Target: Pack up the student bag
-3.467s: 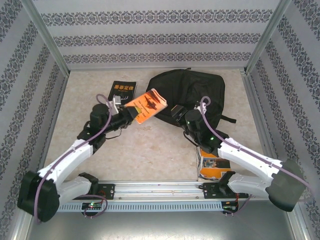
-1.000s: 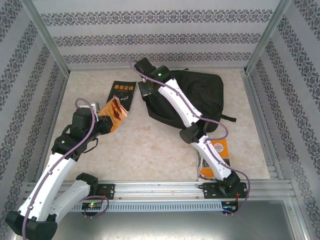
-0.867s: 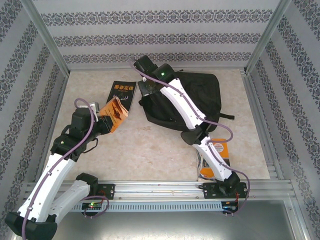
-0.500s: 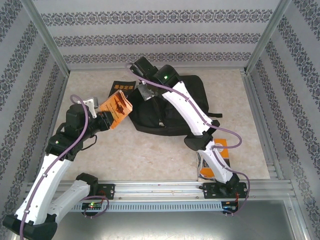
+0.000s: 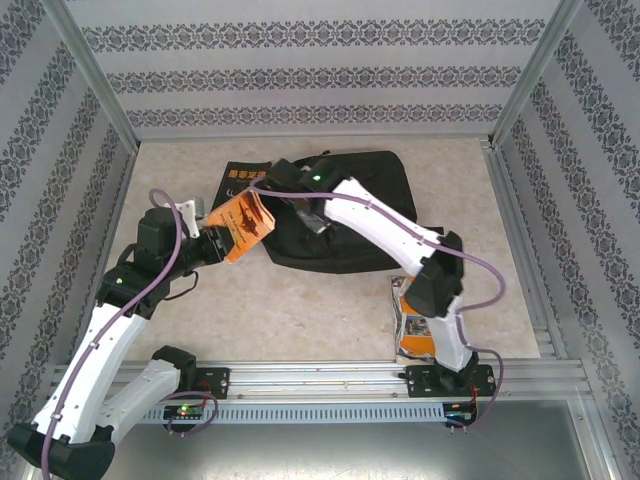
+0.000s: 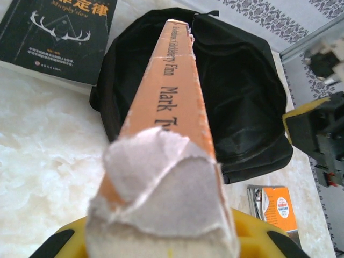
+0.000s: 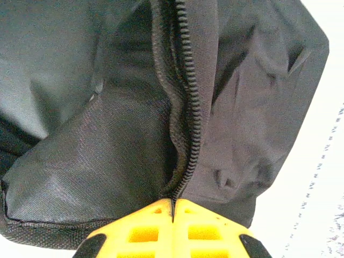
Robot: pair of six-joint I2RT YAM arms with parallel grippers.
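From above, my left claw (image 5: 215, 243) grips an orange book (image 5: 243, 222) and holds it off the table (image 5: 300, 300), tilted, its far end just beside the left edge of the backpack (image 5: 380, 175). The backpack lies flat toward the back of the table, right of centre. My right arm reaches across it, and my right claw (image 5: 292, 198) sits at its left end. A black book (image 5: 238, 176) lies flat behind the orange one. A second orange book (image 5: 415, 325) lies near my right base.

At my left wrist, the orange book runs straight out from between my fingers, spine up, with torn paper at the near end. The backpack is beyond it, the black book to the upper left.

At my right wrist, my yellow fingers are pressed together, and the backpack's zipper (image 7: 188, 107) edge runs down into the seam between them.
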